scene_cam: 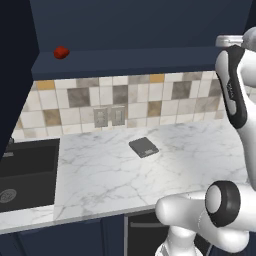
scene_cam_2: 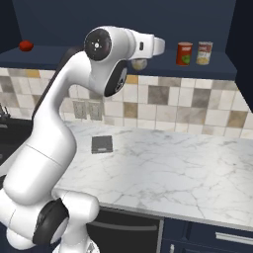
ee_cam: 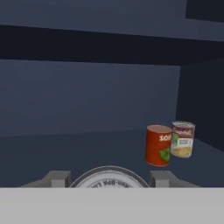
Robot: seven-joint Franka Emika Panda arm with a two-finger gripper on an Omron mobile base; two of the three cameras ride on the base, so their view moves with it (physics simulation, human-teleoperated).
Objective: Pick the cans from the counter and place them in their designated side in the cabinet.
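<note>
Dark navy cabinet (scene_cam_2: 54,52) runs along the wall above a tiled backsplash, its long open shelf carrying a small red rounded lump (scene_cam_2: 26,46) at the far left. Below, the white marble tabletop (scene_cam_2: 173,168) holds a flat dark grey slab (scene_cam_2: 102,144), with a dark sink basin (scene_cam: 27,172) further left in the left base view. Right of the lump, the tool (ee_cam: 109,177) is raised to shelf level, clenched on a silver-topped can (ee_cam: 109,180). Further right, a red can (scene_cam_2: 184,53) and a yellow-green-and-red labelled can (scene_cam_2: 204,52) stand upright just beside each other near the shelf's right end.
</note>
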